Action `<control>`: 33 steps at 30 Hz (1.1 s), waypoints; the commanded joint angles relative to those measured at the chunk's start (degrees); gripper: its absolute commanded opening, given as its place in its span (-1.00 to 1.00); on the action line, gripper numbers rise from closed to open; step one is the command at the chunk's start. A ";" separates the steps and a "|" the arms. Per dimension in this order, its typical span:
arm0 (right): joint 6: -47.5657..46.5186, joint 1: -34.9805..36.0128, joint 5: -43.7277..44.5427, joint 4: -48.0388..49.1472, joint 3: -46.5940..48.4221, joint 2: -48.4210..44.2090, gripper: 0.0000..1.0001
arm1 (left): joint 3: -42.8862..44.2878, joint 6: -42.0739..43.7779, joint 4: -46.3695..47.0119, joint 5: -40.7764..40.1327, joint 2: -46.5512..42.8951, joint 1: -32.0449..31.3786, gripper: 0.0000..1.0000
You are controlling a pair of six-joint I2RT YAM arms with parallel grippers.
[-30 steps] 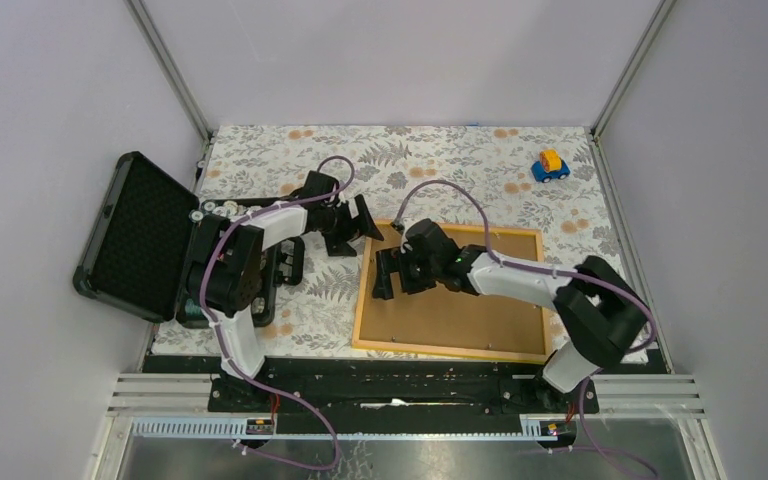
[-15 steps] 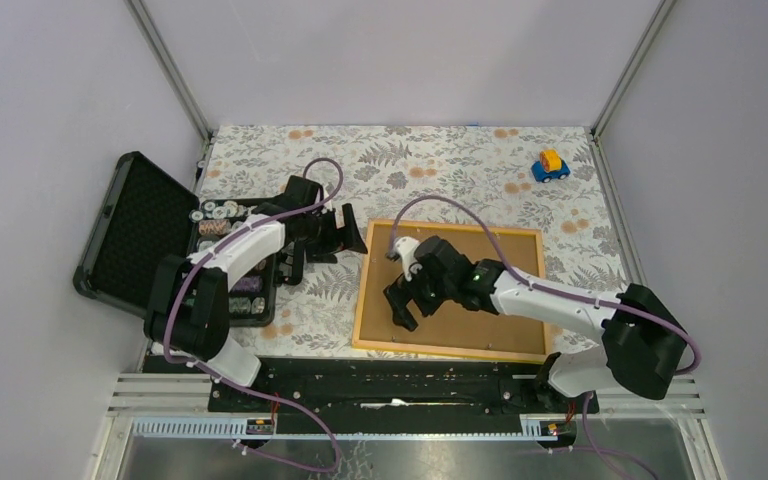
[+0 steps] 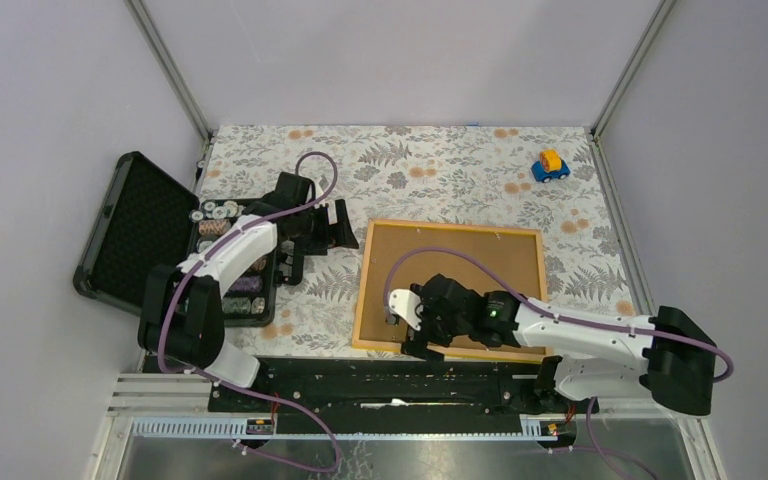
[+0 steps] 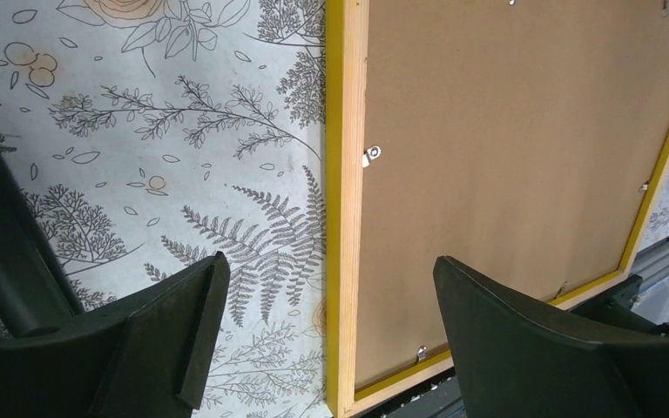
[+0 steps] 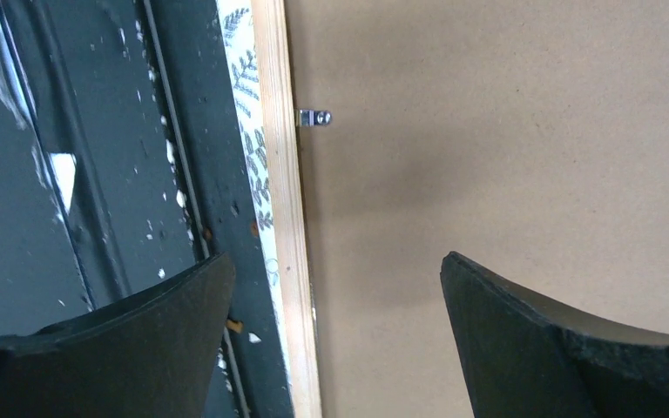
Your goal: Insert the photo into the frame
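Note:
The yellow-orange frame (image 3: 364,290) lies face down on the floral cloth, with the brown backing board (image 3: 470,265) set in it. The photo is hidden. My left gripper (image 3: 344,230) is open and empty by the frame's far left corner; in the left wrist view (image 4: 328,259) its jaws straddle the frame's left rail (image 4: 347,174), above it. My right gripper (image 3: 406,333) is open and empty over the frame's near edge; in the right wrist view (image 5: 336,259) the wooden rail (image 5: 283,174) and backing board (image 5: 488,131) lie between the jaws. Small metal clips (image 5: 314,117) sit along the board's edge.
An open black case (image 3: 130,235) with rows of round chips (image 3: 222,214) lies at the left, next to the left arm. A blue and yellow toy car (image 3: 550,164) stands at the far right. A black rail (image 3: 390,372) runs along the table's near edge, just beyond the frame.
My right gripper has moved from the frame's left middle toward its near edge. My left gripper has drawn back a little to the left, off the frame's corner.

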 commanded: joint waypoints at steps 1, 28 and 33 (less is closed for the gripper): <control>-10.68 0.66 -0.49 -4.78 -0.39 -2.13 0.85 | -0.91 0.84 3.01 1.63 -5.12 0.59 0.88; -7.13 4.55 -1.65 3.39 -0.42 11.25 -0.18 | -3.73 -1.37 6.89 10.59 -8.27 5.52 0.88; -6.34 4.74 0.90 2.99 0.75 13.98 -0.31 | -4.27 -1.46 7.59 10.48 -9.11 5.68 0.87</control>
